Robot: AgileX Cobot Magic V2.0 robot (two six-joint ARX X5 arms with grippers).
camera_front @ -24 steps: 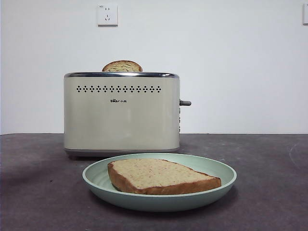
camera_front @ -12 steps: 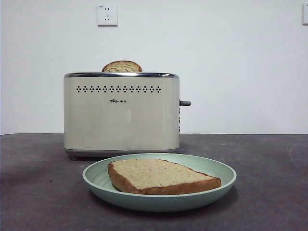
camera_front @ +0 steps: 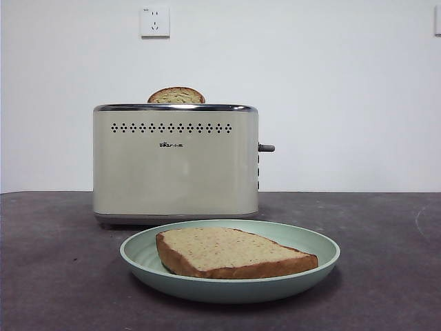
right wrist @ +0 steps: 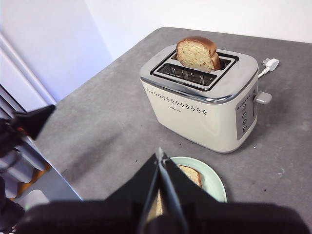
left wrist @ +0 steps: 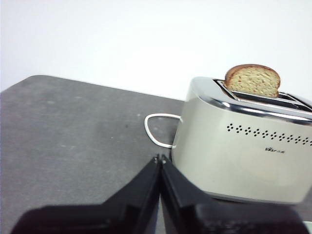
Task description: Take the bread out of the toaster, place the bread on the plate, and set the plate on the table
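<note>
The bread (camera_front: 234,252) lies flat on the mint-green plate (camera_front: 138,261), which rests on the table (camera_front: 386,276) in front of the cream toaster (camera_front: 176,172). A second slice (camera_front: 176,96) with a narrower dome stands in the toaster's rear slot. In the right wrist view, my right gripper (right wrist: 159,152) is shut and empty, high above the plate (right wrist: 217,184) and the bread (right wrist: 191,174), with the toaster (right wrist: 200,107) beyond. In the left wrist view, my left gripper (left wrist: 160,158) is shut and empty, off the toaster's (left wrist: 243,156) side.
A white power cord (left wrist: 155,131) loops behind the toaster, and its plug (right wrist: 269,63) lies on the table. The grey lever (camera_front: 266,147) sticks out of the toaster's side. A wall socket (camera_front: 155,21) is on the white wall. A black arm tip (right wrist: 34,121) shows beside the table.
</note>
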